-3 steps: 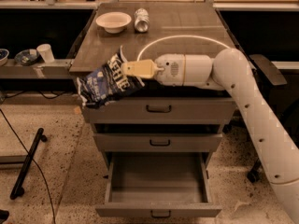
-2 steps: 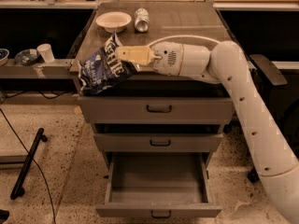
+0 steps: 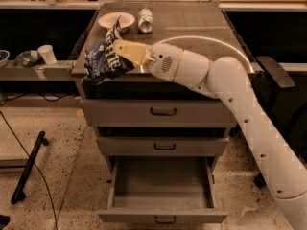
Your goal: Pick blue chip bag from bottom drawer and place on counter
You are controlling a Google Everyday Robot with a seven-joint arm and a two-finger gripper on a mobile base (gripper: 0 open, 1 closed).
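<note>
Cream hand (image 3: 121,50) grips crinkled dark-blue foil chip bag (image 3: 101,62) at front-left corner of glossy grey-brown worktop (image 3: 192,23), bag overhanging edge. Mid-worktop free; white bowl (image 3: 116,19) & silver can (image 3: 145,19) near back edge. Grey metal bottom drawer (image 3: 163,218) open.

Gripper (image 3: 118,48) sat over the counter's (image 3: 192,25) front-left corner, clamped on the blue chip bag (image 3: 101,61), which overhung the front edge; the arm (image 3: 225,85) reached in from the right along the counter's front. Bowl (image 3: 116,19) and can (image 3: 145,19) lay side by side at the counter's back, bowl on the left. Bottom drawer (image 3: 163,213) stood pulled out under two shut drawers (image 3: 163,128), and a cup (image 3: 46,53) stood on the workbench (image 3: 29,71) off to the left.
</note>
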